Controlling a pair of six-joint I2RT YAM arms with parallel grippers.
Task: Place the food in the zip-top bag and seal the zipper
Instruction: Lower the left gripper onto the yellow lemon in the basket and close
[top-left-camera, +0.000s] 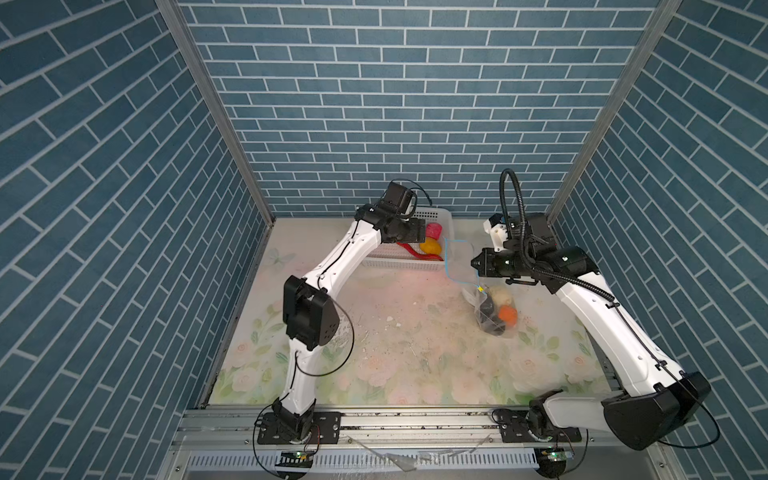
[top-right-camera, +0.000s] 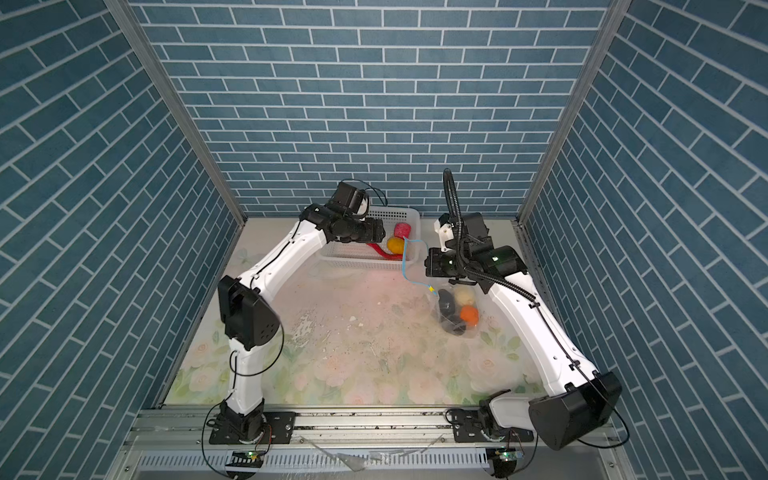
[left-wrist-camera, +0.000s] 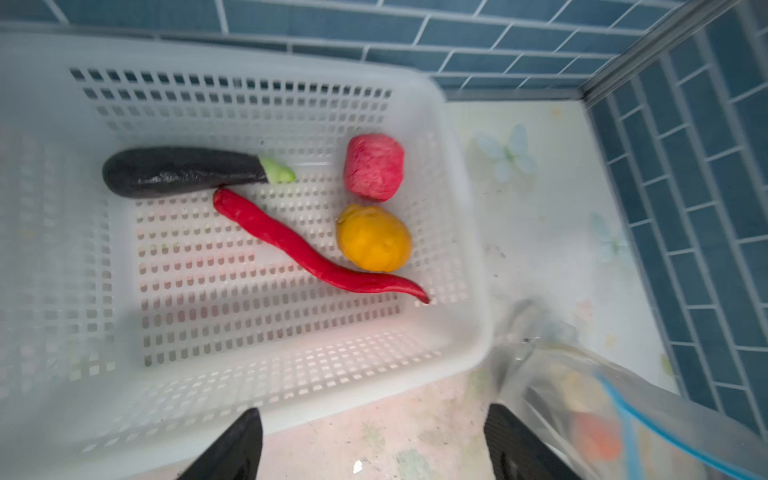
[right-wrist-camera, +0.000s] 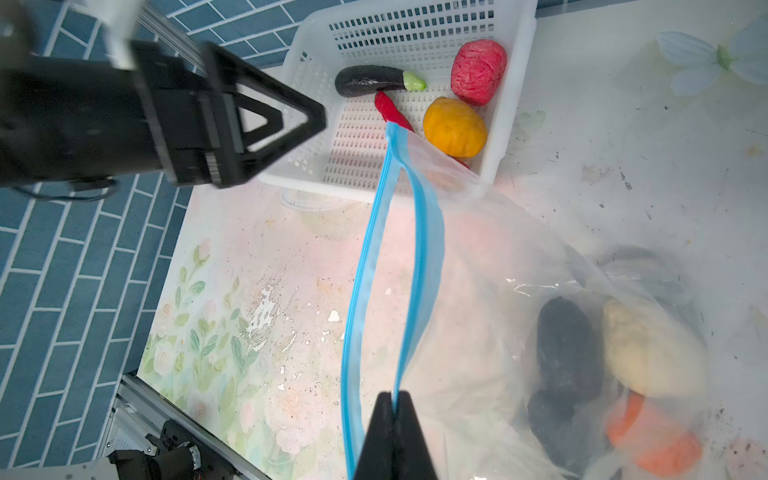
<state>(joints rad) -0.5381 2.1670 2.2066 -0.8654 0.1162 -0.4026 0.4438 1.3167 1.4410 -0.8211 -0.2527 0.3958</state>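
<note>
Blue zipper — right gripper clamped, left gripper agape

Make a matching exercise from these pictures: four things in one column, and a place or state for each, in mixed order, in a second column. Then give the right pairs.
Column one
1. long dark eggplant with green stem
2. cream-coloured toy lump
3. left gripper
4. right gripper

Column two
A. clamped on the light-blue zipper strip
B. fingers spread, empty
C. inside the clear plastic zip-top bag
D. lying in the white perforated plastic basket

Pairs: 1-D, 2-C, 3-B, 4-A
</note>
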